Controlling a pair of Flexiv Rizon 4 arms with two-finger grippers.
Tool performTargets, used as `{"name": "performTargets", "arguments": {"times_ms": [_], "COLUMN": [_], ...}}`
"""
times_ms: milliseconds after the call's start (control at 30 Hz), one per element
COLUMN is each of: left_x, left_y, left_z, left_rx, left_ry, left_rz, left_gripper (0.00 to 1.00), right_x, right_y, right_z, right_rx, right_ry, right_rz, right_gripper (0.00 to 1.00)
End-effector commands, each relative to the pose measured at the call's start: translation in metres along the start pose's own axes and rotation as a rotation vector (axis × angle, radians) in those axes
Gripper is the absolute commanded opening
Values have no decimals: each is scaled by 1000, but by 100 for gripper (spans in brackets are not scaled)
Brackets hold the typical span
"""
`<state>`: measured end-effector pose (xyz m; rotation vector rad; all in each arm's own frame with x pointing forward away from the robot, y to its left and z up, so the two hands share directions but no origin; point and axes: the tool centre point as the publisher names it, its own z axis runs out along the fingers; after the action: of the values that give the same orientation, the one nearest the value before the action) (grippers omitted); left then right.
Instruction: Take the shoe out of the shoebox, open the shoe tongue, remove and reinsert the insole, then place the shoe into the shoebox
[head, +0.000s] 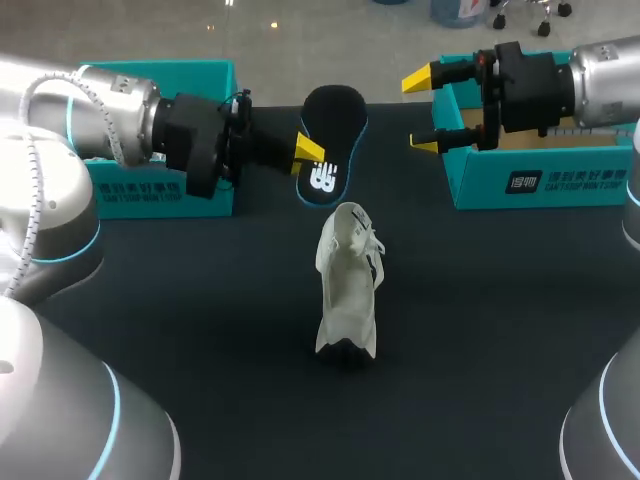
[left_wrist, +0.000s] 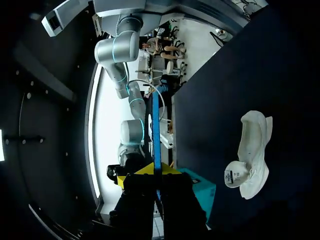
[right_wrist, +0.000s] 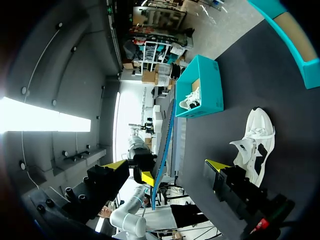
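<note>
Dark surface (head: 500, 330) is carrying two teal boxes: left shoebox (head: 140, 195) at one rear corner, right shoebox (head: 540, 185) at the other. A second white shoe (right_wrist: 190, 100) is lying inside the left shoebox. White shoe (head: 350, 285) is sitting mid-surface, outside both boxes and well apart from each. Black insole (head: 333, 135) is hanging off the surface between the boxes, behind the shoe. Left claw (head: 308, 155) is pinching the insole's edge, fingers closed on it from both sides. Right claw (head: 425, 112) is hovering over the right shoebox's near corner, fingers spread wide and gripping nothing.
</note>
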<state>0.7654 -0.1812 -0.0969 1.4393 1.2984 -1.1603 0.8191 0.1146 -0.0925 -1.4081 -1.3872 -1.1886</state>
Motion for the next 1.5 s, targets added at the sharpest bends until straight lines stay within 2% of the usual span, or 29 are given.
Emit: {"name": "performTargets", "arguments": {"times_ms": [33,367,400,433,467,500,633,667,1133,1167,1200,1267,1500], "left_x": [-2,-6,-6,-5,-5,-5,-4,-4,-4,-4,-4,-5,-10], "left_y": [8,11,10,10,9,8,9,10,18,18,18,17,22], "left_z": [17,40,40,41,41,41,43,44,50,50,50,48,32], "left_rx": [-7,0,0,-2,-1,0,1,0,-12,-14,-9,-29,-20], "left_ry": [29,25,25,31,31,29,25,28,38,48,60,71,202], "left_rz": [18,55,56,62,63,61,63,69,84,84,82,79,36], "left_gripper": [0,0,0,0,0,0,0,0,0,32,100,100,100], "right_x": [-2,-4,-4,-4,-4,-4,-6,-7,-14,-14,-14,-15,-20], "right_y": [6,11,12,12,12,12,12,12,11,11,11,12,16], "right_z": [13,28,27,27,26,26,29,30,30,30,30,29,28], "right_rx": [21,56,55,53,50,49,57,65,81,80,80,80,83], "right_ry": [-1,12,12,13,15,16,22,24,41,43,44,48,38], "right_rz": [6,13,13,13,13,13,20,22,45,44,44,44,45], "right_gripper": [100,100,94,80,57,42,3,0,0,0,0,0,0]}}
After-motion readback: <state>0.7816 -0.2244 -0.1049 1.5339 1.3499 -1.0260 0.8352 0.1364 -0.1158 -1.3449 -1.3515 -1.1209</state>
